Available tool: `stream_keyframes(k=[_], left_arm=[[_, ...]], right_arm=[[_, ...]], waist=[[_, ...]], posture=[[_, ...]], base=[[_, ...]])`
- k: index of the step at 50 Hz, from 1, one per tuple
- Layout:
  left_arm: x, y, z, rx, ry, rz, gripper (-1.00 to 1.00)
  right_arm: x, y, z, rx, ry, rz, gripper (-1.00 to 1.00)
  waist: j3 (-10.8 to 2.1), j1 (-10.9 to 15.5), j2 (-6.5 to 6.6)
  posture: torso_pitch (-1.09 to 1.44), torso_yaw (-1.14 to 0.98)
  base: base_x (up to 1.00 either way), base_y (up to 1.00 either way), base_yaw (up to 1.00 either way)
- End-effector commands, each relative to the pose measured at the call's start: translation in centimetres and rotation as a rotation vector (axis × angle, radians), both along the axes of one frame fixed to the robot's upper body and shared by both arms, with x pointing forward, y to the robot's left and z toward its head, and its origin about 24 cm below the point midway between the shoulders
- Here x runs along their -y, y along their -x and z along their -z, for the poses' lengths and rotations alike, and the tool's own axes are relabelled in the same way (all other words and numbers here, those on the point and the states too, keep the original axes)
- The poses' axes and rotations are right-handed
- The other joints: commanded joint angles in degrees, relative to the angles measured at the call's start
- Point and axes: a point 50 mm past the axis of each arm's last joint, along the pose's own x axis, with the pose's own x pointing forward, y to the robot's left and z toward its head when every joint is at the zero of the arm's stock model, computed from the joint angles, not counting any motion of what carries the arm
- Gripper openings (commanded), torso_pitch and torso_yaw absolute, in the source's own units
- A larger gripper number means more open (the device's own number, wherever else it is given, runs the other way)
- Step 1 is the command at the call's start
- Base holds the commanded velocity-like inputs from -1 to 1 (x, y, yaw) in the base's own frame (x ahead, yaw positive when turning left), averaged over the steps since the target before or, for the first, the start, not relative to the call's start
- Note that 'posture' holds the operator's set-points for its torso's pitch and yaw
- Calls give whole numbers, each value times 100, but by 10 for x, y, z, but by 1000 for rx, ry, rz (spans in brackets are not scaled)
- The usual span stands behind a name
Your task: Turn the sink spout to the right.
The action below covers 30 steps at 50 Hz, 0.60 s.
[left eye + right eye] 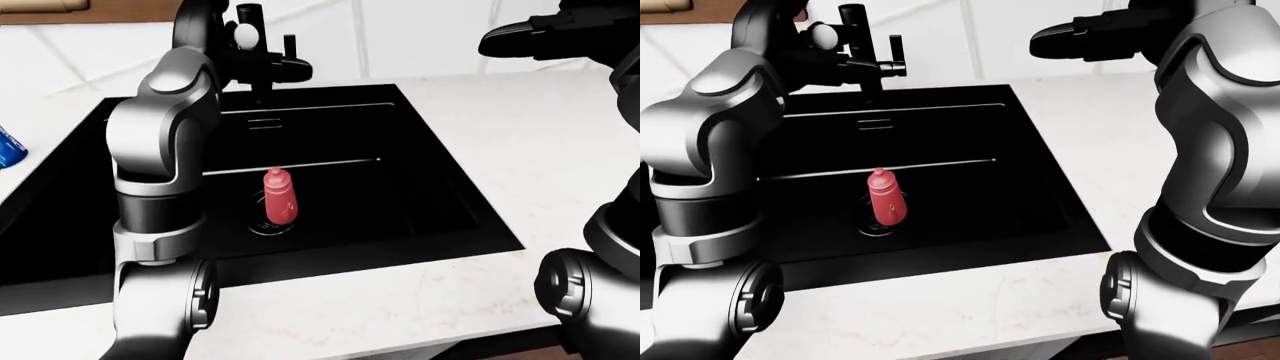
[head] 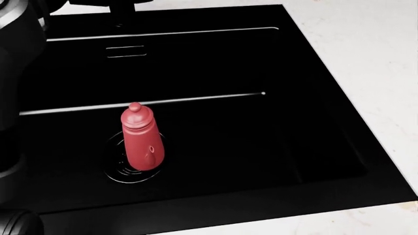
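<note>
The black square sink basin (image 1: 430,187) is sitting sunk into the white speckled stone counter (image 1: 540,150). At its far edge the black metal faucet with its short spout (image 1: 862,60) is standing, the spout reaching out over the far rim of the basin. The robot's left hand (image 1: 825,41) is reaching up to the faucet from the left and is crowding against its base; I cannot tell whether its fingers are closing on anything. The right hand (image 1: 1080,37) is hanging in the air to the right, well apart from the faucet, its dark fingers lying stretched out and pressed together, gripping nothing. A red plastic bottle (image 2: 140,137) is standing upright on the round drain (image 2: 121,171) on the basin floor. A blue object (image 1: 8,146) is showing at the far left on the counter.
</note>
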Motion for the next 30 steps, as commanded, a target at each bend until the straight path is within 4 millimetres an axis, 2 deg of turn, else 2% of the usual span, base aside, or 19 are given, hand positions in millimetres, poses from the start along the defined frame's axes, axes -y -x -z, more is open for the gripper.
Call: stream_keyframes(k=[1, 8, 16, 30], left_arm=[[2, 6, -19, 95, 2, 5, 100], [10, 0, -16, 96, 5, 17, 100], [32, -10, -12, 85, 3, 60, 100], [56, -16, -8, 73, -11, 109, 100]], right_arm=[[-1, 8, -14, 79, 11, -2, 100], [0, 10, -14, 80, 10, 0, 100], [3, 11, -13, 80, 7, 4, 100], [5, 12, -11, 78, 3, 8, 100]], waist=[[-160, 6, -25], [-161, 20, -57], [-170, 45, -97], [-189, 47, -138]], posture=[[0, 0], [0, 0], [0, 0], [0, 0]], base=[[0, 0, 0], [0, 0, 0], [0, 0, 0], [0, 0, 0]])
